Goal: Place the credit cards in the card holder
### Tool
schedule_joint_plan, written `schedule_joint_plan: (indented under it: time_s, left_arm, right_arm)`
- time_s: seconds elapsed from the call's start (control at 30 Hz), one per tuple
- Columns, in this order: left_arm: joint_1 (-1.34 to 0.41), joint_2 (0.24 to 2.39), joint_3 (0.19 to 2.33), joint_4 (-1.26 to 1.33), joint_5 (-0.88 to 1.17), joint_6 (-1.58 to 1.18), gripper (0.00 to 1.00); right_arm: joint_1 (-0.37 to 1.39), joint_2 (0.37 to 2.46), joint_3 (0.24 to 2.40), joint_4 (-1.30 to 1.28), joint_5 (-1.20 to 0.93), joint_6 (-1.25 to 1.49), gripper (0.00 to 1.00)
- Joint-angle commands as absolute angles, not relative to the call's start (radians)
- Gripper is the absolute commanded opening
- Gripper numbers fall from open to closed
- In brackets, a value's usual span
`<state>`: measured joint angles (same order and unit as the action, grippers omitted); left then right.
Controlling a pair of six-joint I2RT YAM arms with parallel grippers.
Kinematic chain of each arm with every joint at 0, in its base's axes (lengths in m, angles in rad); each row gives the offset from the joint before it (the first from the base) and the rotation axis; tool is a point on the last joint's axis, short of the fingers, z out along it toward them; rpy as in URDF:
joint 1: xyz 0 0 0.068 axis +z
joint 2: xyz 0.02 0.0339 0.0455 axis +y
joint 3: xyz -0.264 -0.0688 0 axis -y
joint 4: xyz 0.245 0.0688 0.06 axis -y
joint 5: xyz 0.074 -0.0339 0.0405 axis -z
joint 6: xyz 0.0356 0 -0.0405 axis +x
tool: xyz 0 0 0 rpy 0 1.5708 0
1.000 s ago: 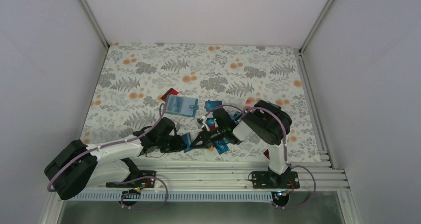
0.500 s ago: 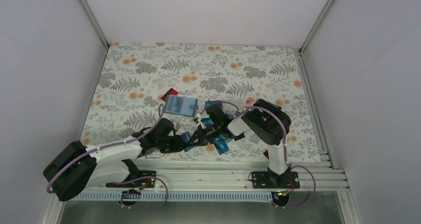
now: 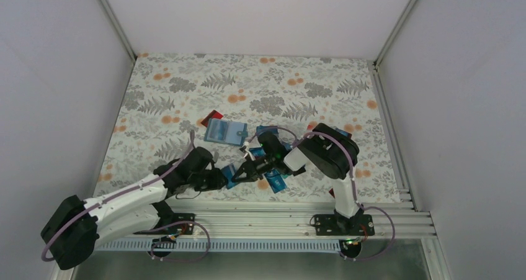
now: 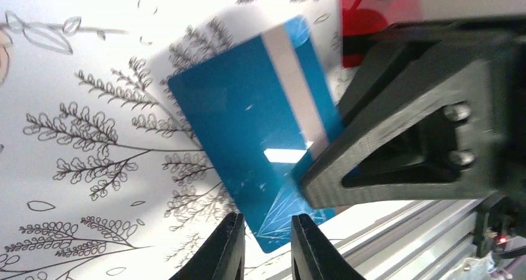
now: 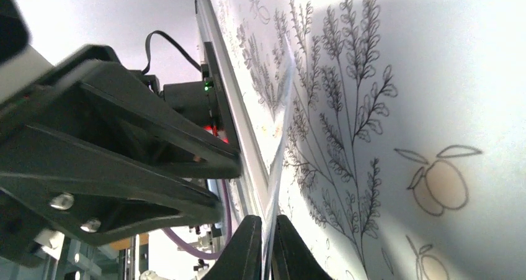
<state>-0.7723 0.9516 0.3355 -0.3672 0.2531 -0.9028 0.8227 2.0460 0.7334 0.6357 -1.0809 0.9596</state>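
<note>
A glossy blue credit card (image 4: 260,137) with a white stripe hangs tilted just above the floral cloth, and my right gripper (image 3: 242,171) is shut on its edge. In the right wrist view that card (image 5: 277,162) shows edge-on, pinched between the fingers of the right gripper (image 5: 267,243). My left gripper (image 4: 270,249) faces it with its jaws a narrow gap apart. The card's lower corner lies beyond that gap, clear of both fingers. The card holder (image 3: 226,132) lies open further back, with its pale blue pockets up. More credit cards (image 3: 276,182) lie scattered under the right arm.
A red card (image 3: 214,115) lies just behind the holder, and another red card (image 4: 363,25) shows beside the right gripper's finger. Blue cards (image 3: 267,131) sit to the right of the holder. The aluminium rail (image 3: 279,212) runs along the near edge, close below both grippers.
My right gripper has carried the blue card a little left and away from the rail, toward the left gripper. The left arm's elbow has swung down and left, and its gripper has stayed almost in place.
</note>
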Motion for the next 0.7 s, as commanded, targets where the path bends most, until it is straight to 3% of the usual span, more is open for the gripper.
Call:
schedule_joint_plan:
  time_s: [0.0,0.17,0.37,0.53,0.67]
  left_arm:
    - [-0.771,0.887,0.398,-0.463,0.212,-0.921,0.20]
    - [-0.759,0.826,0.448,-0.523,0.170,-0.933,0.24]
    - [-0.705,0.763,0.511,-0.532,0.158,-0.908,0.36]
    - [-0.619,0.753,0.550,-0.446,0.230,-0.872,0.44]
    - [-0.559,0.788,0.565,-0.315,0.335,-0.864,0.45]
  right_arm:
    - [0.803,2.096,0.681,0.676,-1.119,0.994,0.04]
    - [0.773,2.061,0.675,0.709,-1.158,1.022,0.04]
    - [0.691,1.954,0.686,0.643,-1.185,1.031,0.04]
    - [0.619,1.860,0.712,0.571,-1.203,1.024,0.04]
    - [0.567,1.797,0.728,0.546,-1.219,1.039,0.04]
